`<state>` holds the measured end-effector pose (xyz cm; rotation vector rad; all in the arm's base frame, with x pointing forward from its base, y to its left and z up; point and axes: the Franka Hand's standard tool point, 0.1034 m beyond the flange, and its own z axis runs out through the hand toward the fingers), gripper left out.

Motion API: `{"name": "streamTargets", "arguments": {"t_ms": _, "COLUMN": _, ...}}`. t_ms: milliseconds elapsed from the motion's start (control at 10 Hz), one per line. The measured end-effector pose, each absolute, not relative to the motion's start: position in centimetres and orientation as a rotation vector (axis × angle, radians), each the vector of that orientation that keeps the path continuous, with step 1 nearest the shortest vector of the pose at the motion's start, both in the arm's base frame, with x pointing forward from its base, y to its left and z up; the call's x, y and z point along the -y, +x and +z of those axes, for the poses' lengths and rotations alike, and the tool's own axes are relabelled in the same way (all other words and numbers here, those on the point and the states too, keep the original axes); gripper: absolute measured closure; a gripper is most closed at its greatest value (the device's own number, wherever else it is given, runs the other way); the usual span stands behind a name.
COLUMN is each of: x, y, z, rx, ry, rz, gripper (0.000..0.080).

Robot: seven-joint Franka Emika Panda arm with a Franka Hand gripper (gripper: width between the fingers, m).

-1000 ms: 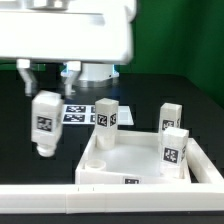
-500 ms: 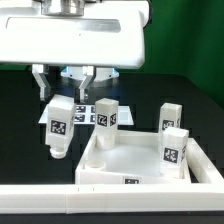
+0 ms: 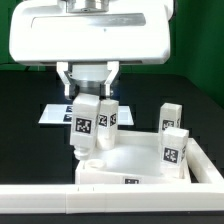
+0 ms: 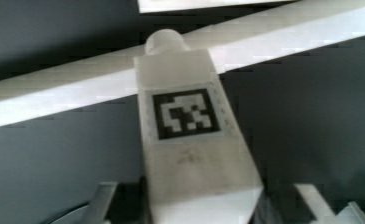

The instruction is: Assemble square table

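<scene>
**Fourth leg coming over the slab's open corner**

In the exterior view, the long white bar fence (image 3: 60, 195) is running along the tabletop's (image 3: 20, 120) near edge. Behind it, the marker board (image 3: 52, 114) is lying flat toward the tabletop's far edge. Just in front of that, the gripper (image 3: 87, 88) is clamping a white tagged leg (image 3: 83, 128) by its upper part and holding it upright, its lower end hanging just over the square table slab (image 3: 130, 160) at the corner on the exterior view's left. Three more legs are already standing in the slab: one (image 3: 107, 119) right beside the held leg at the far corner, and two (image 3: 172, 120) (image 3: 174, 150) at the exterior view's right. The wrist view is showing the held leg (image 4: 188, 140) between the gripper's fingers (image 4: 321, 205), pointing toward the white bar fence (image 4: 90, 85).

The step in hand appears to be bringing the last leg to its socket. The next move likely calls for centring the leg's foot over the round socket, lowering it straight, then twisting it home without bumping the neighbouring leg.
</scene>
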<state>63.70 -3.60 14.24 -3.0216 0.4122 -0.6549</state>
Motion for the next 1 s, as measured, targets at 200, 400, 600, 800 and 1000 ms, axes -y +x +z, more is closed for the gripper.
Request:
{"name": "streamTargets", "arguments": {"t_ms": 200, "x": 3.5, "y": 63.7, "z": 14.2, "rx": -0.411, "ry": -3.022, "rz": -0.659, "gripper": 0.0515}}
{"name": "streamTargets", "arguments": {"t_ms": 400, "x": 2.6, "y": 62.5, "z": 13.7, "rx": -0.406, "ry": -3.014, "rz": -0.715, "gripper": 0.0515}}
{"name": "streamTargets", "arguments": {"t_ms": 600, "x": 1.8, "y": 62.2, "z": 13.3, "rx": -0.393, "ry": -3.012, "rz": -0.715, "gripper": 0.0515}}
{"name": "streamTargets", "arguments": {"t_ms": 800, "x": 1.8, "y": 62.2, "z": 13.3, "rx": -0.394, "ry": -3.012, "rz": -0.714, "gripper": 0.0515}}
{"name": "streamTargets", "arguments": {"t_ms": 1000, "x": 1.8, "y": 62.1, "z": 13.2, "rx": -0.394, "ry": -3.013, "rz": -0.712, "gripper": 0.0515}}
